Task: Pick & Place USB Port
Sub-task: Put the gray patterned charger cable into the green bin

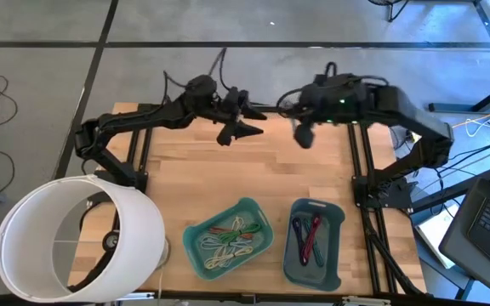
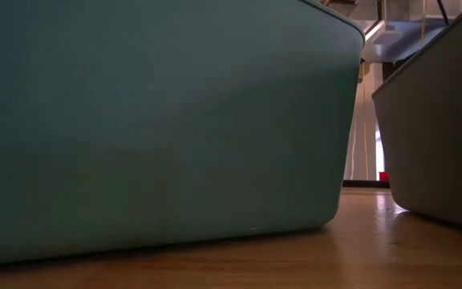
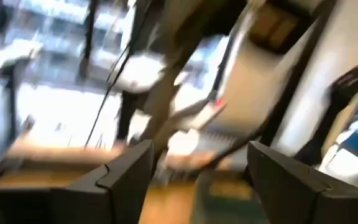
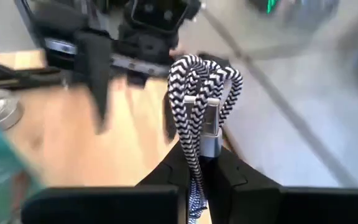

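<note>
The right end effector [image 4: 199, 163] is pinched on a coiled black-and-white braided USB cable [image 4: 202, 93], held up over the far part of the wooden surface [image 1: 253, 174]; the left end effector [image 1: 243, 129] hangs beside it at the far edge, fingers [image 3: 126, 171] spread with nothing between them. Near the front edge sit a teal tray [image 1: 196, 236] holding tangled cables and, just beside it, a blue-grey tray [image 1: 337, 212] holding red and dark cables; a white cylinder [image 1: 134, 212] stands at the front left corner.

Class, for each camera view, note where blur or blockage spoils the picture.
Left wrist view: room behind is smeared with blur. Right wrist view: braided cable sharp, left gripper and background blurred. Low view: teal bin and grey bin block nearly everything. High view: clear, though the white cylinder covers a corner.
</note>
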